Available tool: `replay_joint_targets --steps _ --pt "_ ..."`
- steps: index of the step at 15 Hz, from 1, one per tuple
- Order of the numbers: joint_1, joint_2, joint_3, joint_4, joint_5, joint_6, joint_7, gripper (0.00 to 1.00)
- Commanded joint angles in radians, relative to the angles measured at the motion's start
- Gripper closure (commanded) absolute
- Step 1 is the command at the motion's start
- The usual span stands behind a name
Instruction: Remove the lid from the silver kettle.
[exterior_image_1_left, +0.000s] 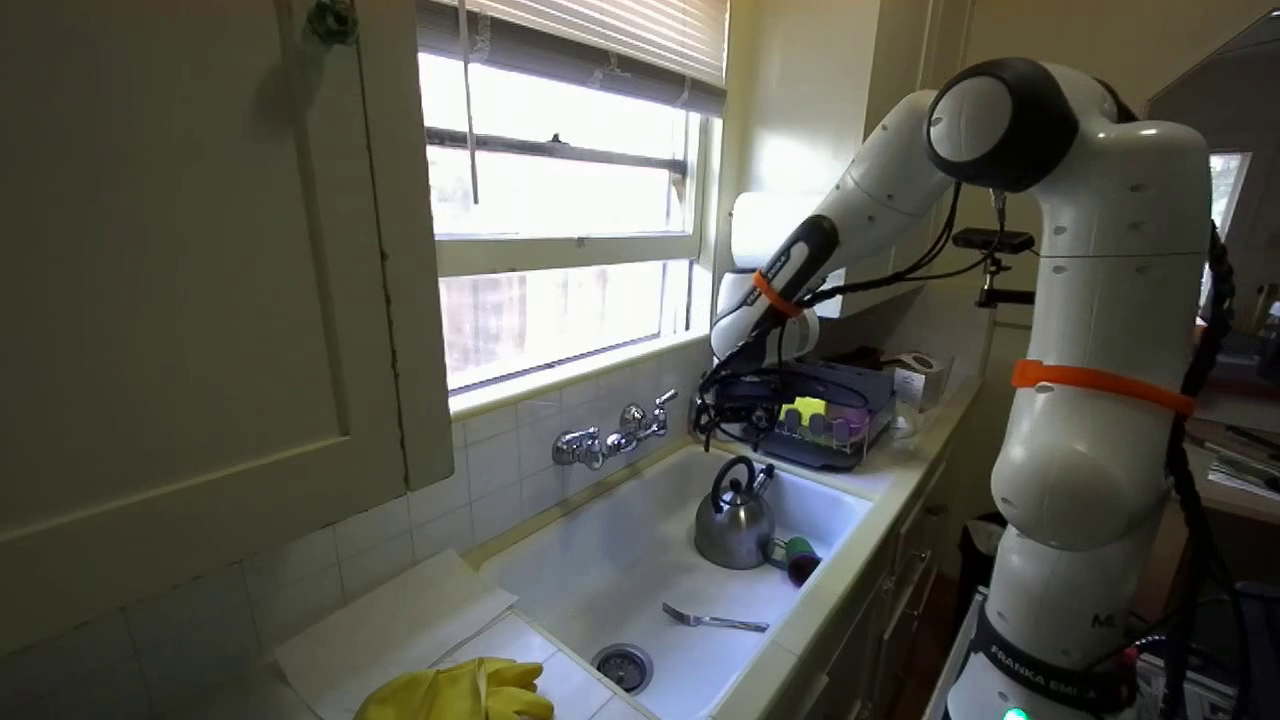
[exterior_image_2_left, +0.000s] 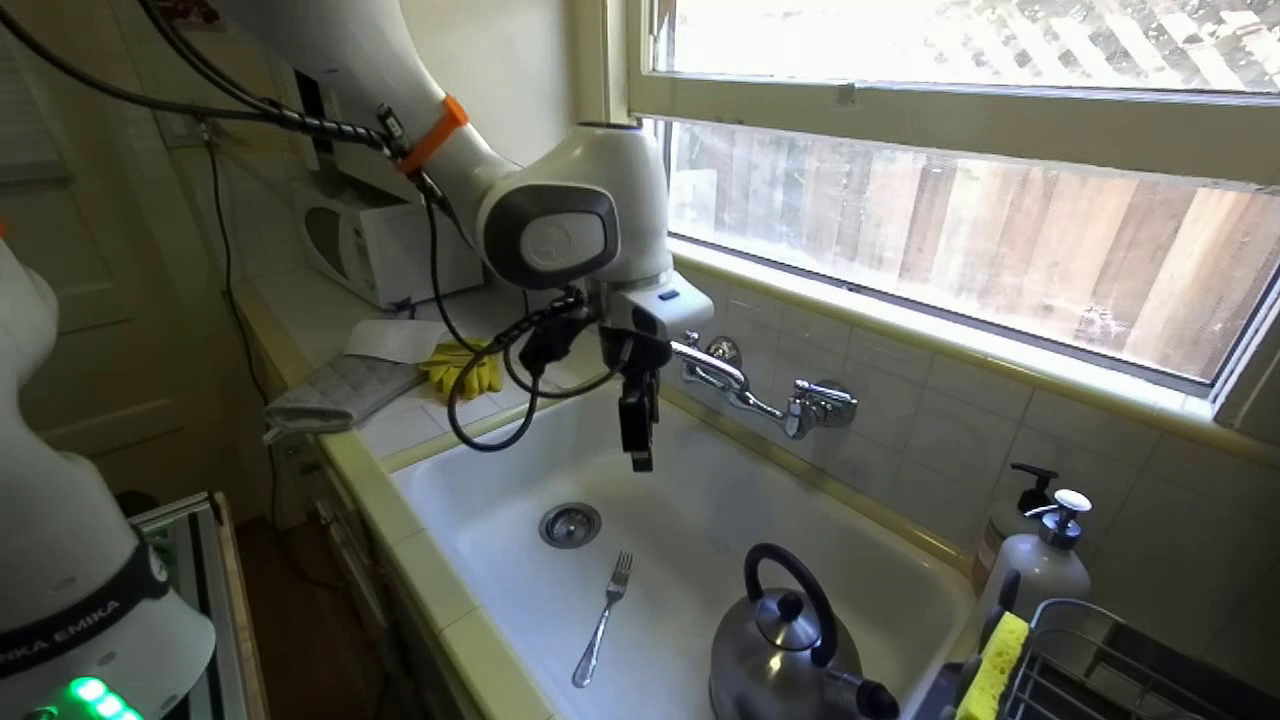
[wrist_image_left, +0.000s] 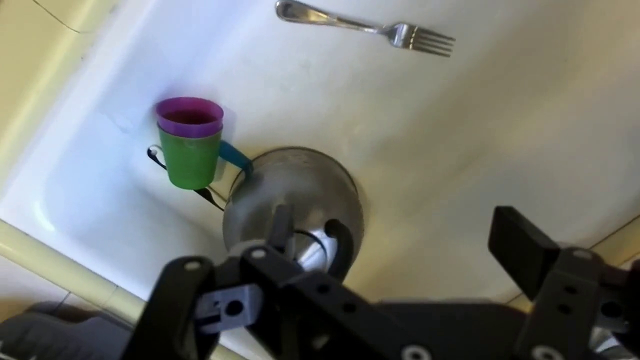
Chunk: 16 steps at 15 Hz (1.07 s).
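The silver kettle stands upright in the white sink, near the dish-rack end. It also shows in an exterior view and in the wrist view. Its small silver lid with a black knob sits on top, under the black arched handle. In the wrist view the lid is partly covered by a gripper finger. My gripper points down above the sink, higher than the kettle and apart from it. In the wrist view the gripper is wide open, with nothing between its fingers.
A fork and stacked green and purple cups lie in the sink. The chrome faucet juts from the tiled wall. A dish rack and soap bottles stand at the kettle's end; yellow gloves lie at the opposite end.
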Motion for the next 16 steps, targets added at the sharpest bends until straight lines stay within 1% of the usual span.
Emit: replay_joint_targets --steps 1,2,3,4,5,7,11,12,13,15,16 --pt "-0.005 0.094 -0.081 0.027 0.007 0.104 0.111 0.0" --pt "-0.005 0.121 -0.105 0.042 0.017 0.121 0.136 0.0" --pt "-0.014 0.149 -0.111 0.065 0.079 0.109 0.123 0.0" --pt "-0.02 0.165 -0.115 0.086 0.128 0.072 0.119 0.0" --pt "0.005 0.115 -0.128 0.039 0.071 0.094 0.09 0.0" --pt "-0.004 0.148 -0.137 0.064 0.115 0.093 0.087 0.0" --pt "-0.002 0.162 -0.135 0.077 0.129 0.092 0.093 0.0" --pt "0.027 0.189 -0.168 0.072 0.077 0.167 0.178 0.0" --pt "0.032 0.213 -0.177 0.066 0.062 0.238 0.175 0.0" --pt "0.028 0.233 -0.176 0.051 0.098 0.408 0.12 0.0" --pt "0.01 0.242 -0.151 0.036 0.143 0.491 0.063 0.0"
